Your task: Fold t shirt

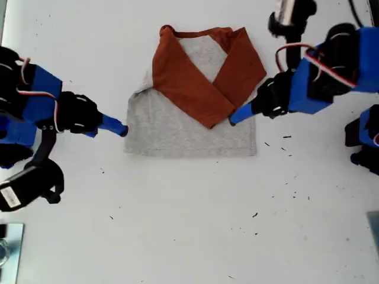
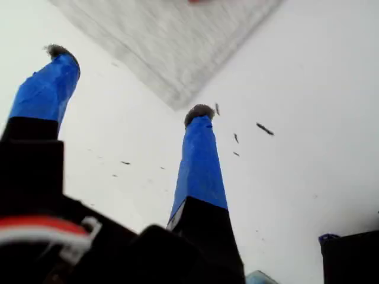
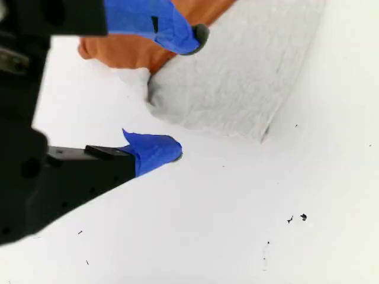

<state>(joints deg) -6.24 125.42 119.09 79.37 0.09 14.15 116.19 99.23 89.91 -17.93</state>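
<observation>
- White table [image 1: 189, 231] fills the whole scene, flat and bright, with little dark specks [image 1: 255, 215] dotted over it, mostly toward the exterior view's right.
- On it lies the t shirt [image 1: 189, 133], flat, in the upper middle of the exterior view.
- Its body is soft light grey, and its bottom hem runs straight across.
- Two long rust-orange sleeves [image 1: 183, 83] are folded in over the chest. They cross and make a V that points down toward the hem.
- More orange shows at the top, around the neck.
- My first gripper [image 1: 234, 117] comes in from the exterior view's right, and its blue tip sits by the point of the orange V.
- In the first wrist view its two blue fingers [image 2: 198, 165] stand wide apart with nothing between them, and a grey corner of the shirt [image 2: 172, 47] lies just past them.
- My second gripper [image 1: 120, 128] comes in from the exterior view's left, right at the grey side edge.
- In the second wrist view its jaws are apart too and grip nothing. One finger [image 3: 172, 29] shows over the cloth, and I cannot tell if it touches. The other is over bare table.
- Both arms are blue and black, with red and white wires.
</observation>
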